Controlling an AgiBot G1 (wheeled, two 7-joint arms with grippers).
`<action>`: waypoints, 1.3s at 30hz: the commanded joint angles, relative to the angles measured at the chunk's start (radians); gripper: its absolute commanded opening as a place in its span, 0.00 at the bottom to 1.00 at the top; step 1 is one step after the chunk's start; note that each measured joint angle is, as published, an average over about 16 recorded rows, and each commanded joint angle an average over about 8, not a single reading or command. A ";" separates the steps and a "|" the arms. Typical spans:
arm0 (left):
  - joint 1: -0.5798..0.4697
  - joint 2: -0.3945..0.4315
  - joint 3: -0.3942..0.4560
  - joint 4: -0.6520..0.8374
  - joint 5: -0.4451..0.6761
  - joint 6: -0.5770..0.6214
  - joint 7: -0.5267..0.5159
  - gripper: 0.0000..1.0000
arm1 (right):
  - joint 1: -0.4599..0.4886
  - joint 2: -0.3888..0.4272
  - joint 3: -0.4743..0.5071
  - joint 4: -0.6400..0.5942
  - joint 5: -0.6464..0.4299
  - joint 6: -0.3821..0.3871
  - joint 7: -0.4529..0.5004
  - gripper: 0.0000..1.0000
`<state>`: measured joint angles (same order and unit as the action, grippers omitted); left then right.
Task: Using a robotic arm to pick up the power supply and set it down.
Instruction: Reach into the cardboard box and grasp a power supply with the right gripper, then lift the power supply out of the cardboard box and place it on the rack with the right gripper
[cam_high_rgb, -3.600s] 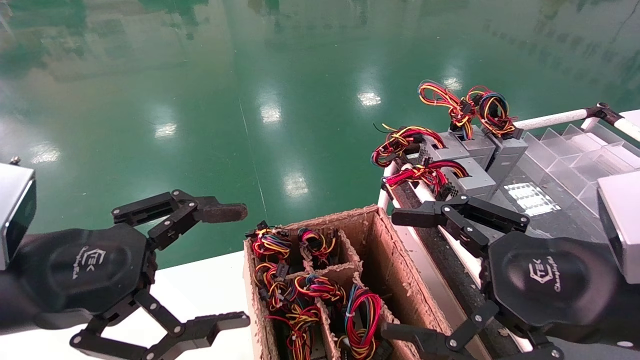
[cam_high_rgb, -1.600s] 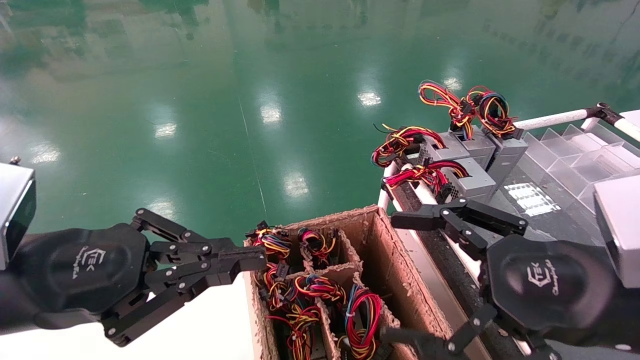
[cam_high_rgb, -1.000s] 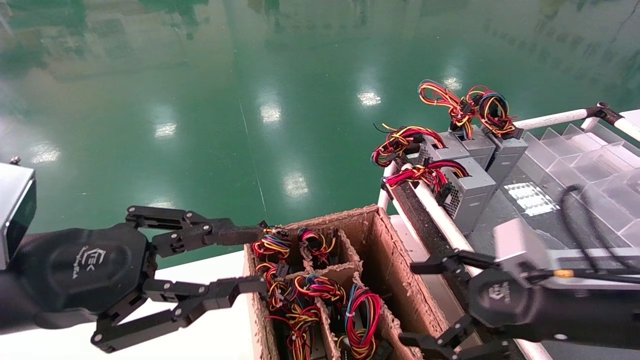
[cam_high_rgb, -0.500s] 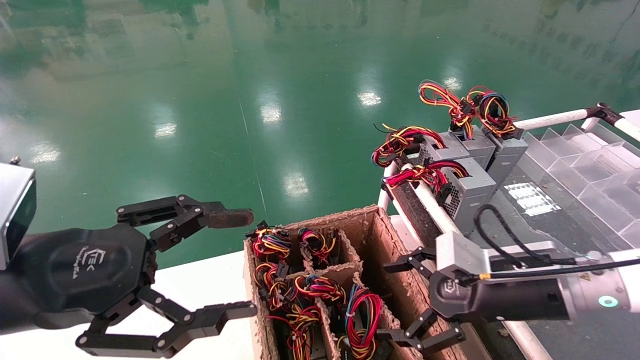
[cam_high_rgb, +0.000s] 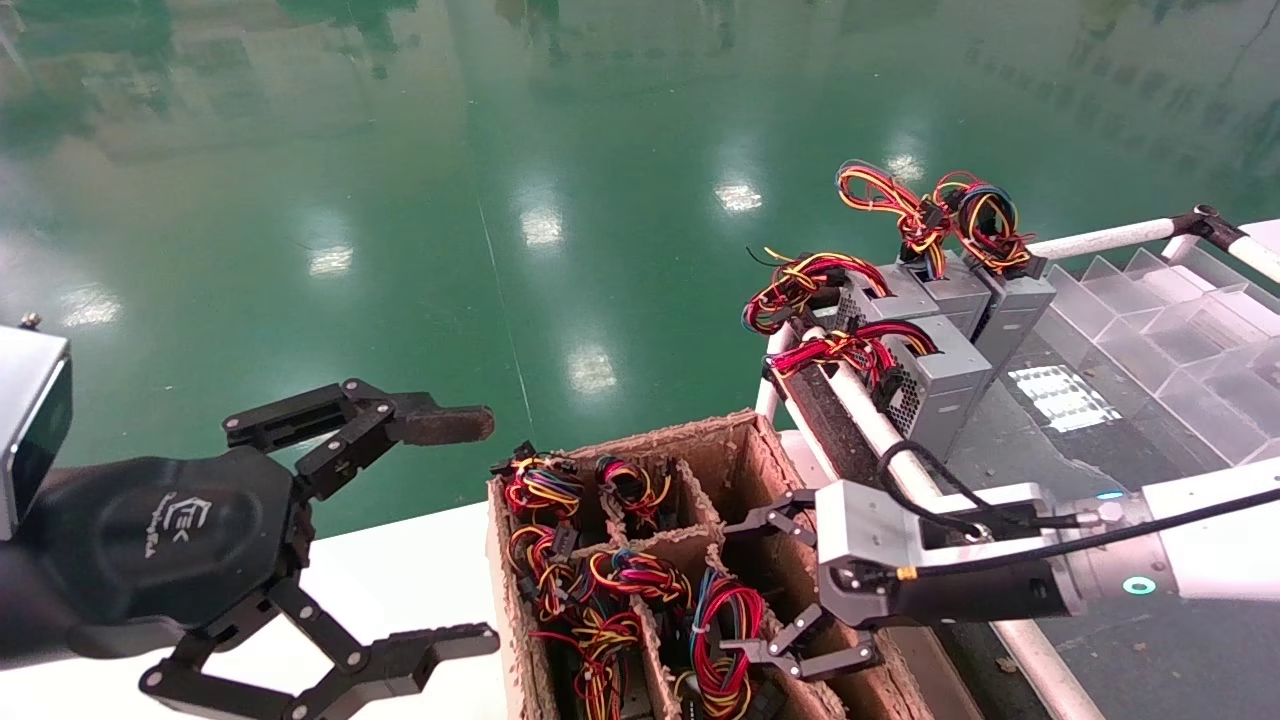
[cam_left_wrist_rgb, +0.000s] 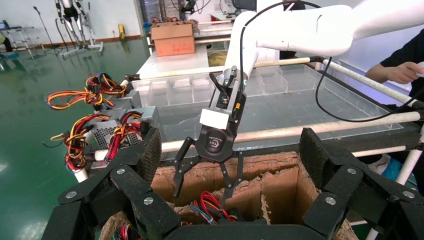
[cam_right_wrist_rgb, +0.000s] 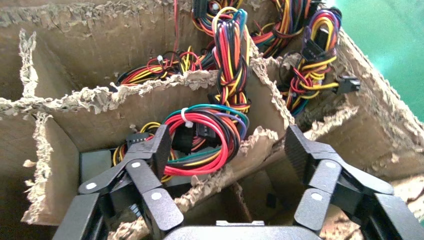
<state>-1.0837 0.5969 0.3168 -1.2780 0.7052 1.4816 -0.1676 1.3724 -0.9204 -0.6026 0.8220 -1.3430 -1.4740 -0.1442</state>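
Observation:
The power supply sits in a compartment of the cardboard box (cam_high_rgb: 735, 432); its loop of red, blue and yellow wires (cam_high_rgb: 725, 615) (cam_right_wrist_rgb: 205, 132) (cam_left_wrist_rgb: 210, 207) shows, and a strip of grey casing (cam_right_wrist_rgb: 95, 161) lies beneath. My right gripper (cam_high_rgb: 757, 590) (cam_right_wrist_rgb: 227, 150) (cam_left_wrist_rgb: 200, 194), the all-black one, hangs open just above that compartment. One finger is beside the wire loop, the other past a ragged divider (cam_right_wrist_rgb: 250, 150). Nothing is held. My left gripper (cam_high_rgb: 465, 530) (cam_left_wrist_rgb: 232, 152), with a brownish pad, hovers open left of the box.
Other compartments hold more wire bundles (cam_high_rgb: 545, 490). Several grey units with red-yellow wires (cam_high_rgb: 940, 355) stand on the right rack behind a white rail (cam_high_rgb: 870, 410). Clear dividers (cam_high_rgb: 1150, 310) lie beyond. A person's hand (cam_left_wrist_rgb: 400, 72) is far off.
My right arm swung from near the camera over the box, fingers now pointing down at the wire loop. My left gripper shut, then opened again in the same place.

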 joint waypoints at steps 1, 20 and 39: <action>0.000 0.000 0.000 0.000 0.000 0.000 0.000 1.00 | -0.004 -0.002 -0.001 0.013 -0.006 0.010 -0.014 0.00; 0.000 0.000 0.001 0.000 -0.001 0.000 0.000 1.00 | -0.034 -0.003 0.001 0.077 -0.024 0.068 -0.022 0.00; 0.000 -0.001 0.001 0.000 -0.001 -0.001 0.001 1.00 | -0.059 0.008 0.038 0.081 0.043 0.067 -0.057 0.00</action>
<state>-1.0841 0.5964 0.3182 -1.2780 0.7043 1.4810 -0.1670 1.3121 -0.9091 -0.5603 0.9092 -1.2939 -1.4074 -0.1982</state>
